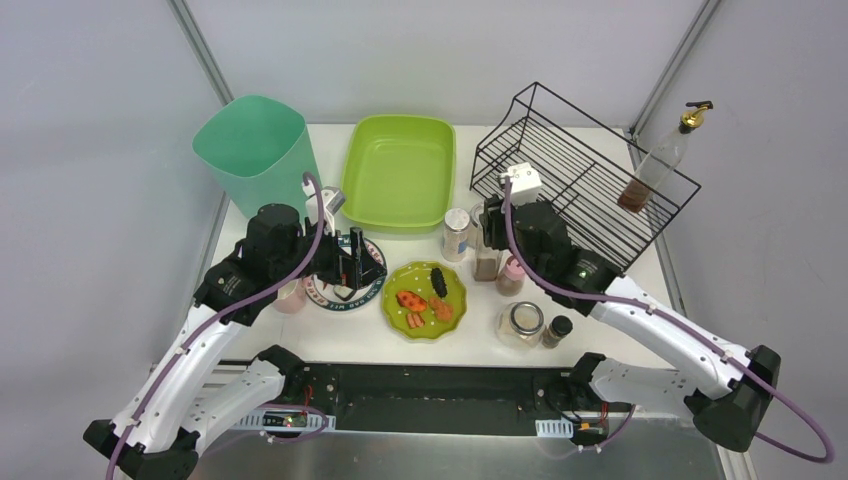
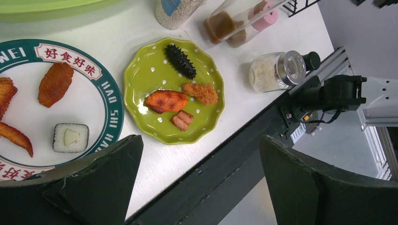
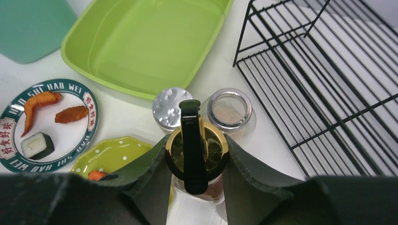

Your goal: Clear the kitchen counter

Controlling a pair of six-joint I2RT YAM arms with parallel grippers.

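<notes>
The white kitchen counter is being taken up across most of its width, from the black rail at its near edge to the wall behind. At the back of this surface, three large things are being shown in a row: a black wire rack on the right, a lime-green tub in the middle and a teal bin on the left. A brown-filled pump bottle is being propped at a tilt against the rack's right end.

In front of the tub, a white plate with a teal lettered rim is being used for fried pieces and a sushi roll. Just beside it, a green dotted plate is being used for a salmon slice and a dark spiky piece.

The left gripper is being held fully released above the right side of the white plate, with nothing between its fingers.

The right gripper is being kept clenched on a gold-collared dispenser bottle, both fingers pressed to its collar. Just behind that bottle, a shaker with a perforated metal lid and a jar with a clear lid are being shown upright, side by side.
</notes>
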